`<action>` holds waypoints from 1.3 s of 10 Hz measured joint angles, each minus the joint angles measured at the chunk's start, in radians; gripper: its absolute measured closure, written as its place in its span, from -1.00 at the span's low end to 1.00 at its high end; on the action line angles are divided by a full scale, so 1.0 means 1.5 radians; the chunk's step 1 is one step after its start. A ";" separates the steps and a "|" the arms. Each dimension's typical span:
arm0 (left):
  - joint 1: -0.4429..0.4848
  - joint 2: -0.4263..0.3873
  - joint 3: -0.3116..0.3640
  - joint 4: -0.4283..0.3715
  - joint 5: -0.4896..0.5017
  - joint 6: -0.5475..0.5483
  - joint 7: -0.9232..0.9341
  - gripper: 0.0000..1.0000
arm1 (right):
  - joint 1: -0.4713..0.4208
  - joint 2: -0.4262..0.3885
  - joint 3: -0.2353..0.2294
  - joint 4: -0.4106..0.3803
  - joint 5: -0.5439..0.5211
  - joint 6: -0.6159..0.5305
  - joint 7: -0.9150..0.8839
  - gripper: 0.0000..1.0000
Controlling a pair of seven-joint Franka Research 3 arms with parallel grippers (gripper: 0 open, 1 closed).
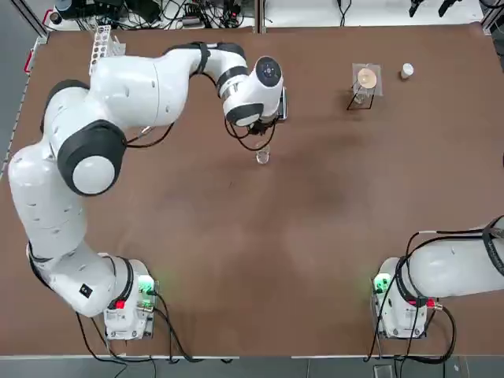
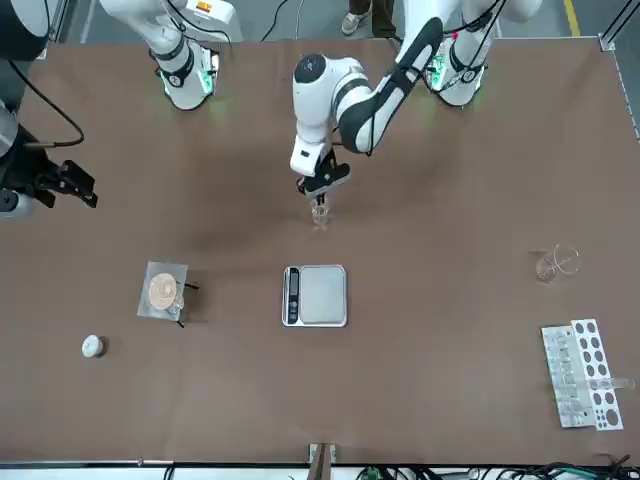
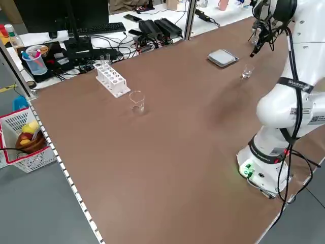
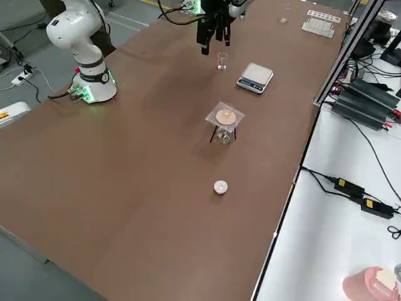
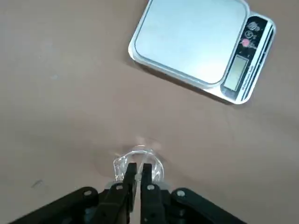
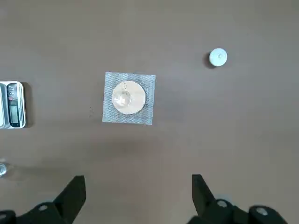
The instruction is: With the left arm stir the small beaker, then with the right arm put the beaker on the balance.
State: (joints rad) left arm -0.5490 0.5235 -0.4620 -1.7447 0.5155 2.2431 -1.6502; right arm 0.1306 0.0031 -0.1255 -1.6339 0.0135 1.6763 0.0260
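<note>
The small beaker [image 2: 320, 213], a tiny clear glass, stands on the brown table just on the robot's side of the balance [image 2: 315, 295]. My left gripper [image 2: 320, 196] hangs straight above the small beaker [image 5: 138, 161]. In the left wrist view its fingers [image 5: 130, 179] are pressed together over the glass's rim. I cannot tell whether anything thin is between them. The balance [image 5: 196, 44] has nothing on its plate. My right gripper [image 6: 138, 191] is held high at the table's right side, open and with nothing in it, far from the beaker.
A wire gauze square on a small tripod [image 2: 165, 290] stands to the robot's right of the balance, with a small white round object [image 2: 92, 346] beyond it. A wider glass vessel [image 2: 555, 263] and a white test-tube rack [image 2: 583, 385] are at the far left.
</note>
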 joint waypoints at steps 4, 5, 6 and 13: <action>0.000 0.002 -0.002 0.004 0.000 -0.027 0.004 0.85 | 0.000 0.000 0.000 0.000 0.000 0.000 0.000 -1.00; 0.000 0.002 -0.003 0.007 0.000 -0.028 0.004 0.85 | 0.000 0.000 0.000 0.000 0.000 0.000 0.000 -1.00; -0.001 0.002 -0.004 0.010 0.000 -0.028 0.004 0.85 | 0.000 0.000 0.000 0.000 0.000 0.000 0.000 -1.00; 0.001 0.002 -0.003 0.026 -0.026 -0.030 0.000 0.85 | 0.001 0.000 0.000 0.000 0.000 0.000 0.000 -1.00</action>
State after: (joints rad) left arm -0.5479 0.5260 -0.4666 -1.7053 0.4762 2.1984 -1.6504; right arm 0.1324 0.0031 -0.1252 -1.6338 0.0136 1.6763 0.0259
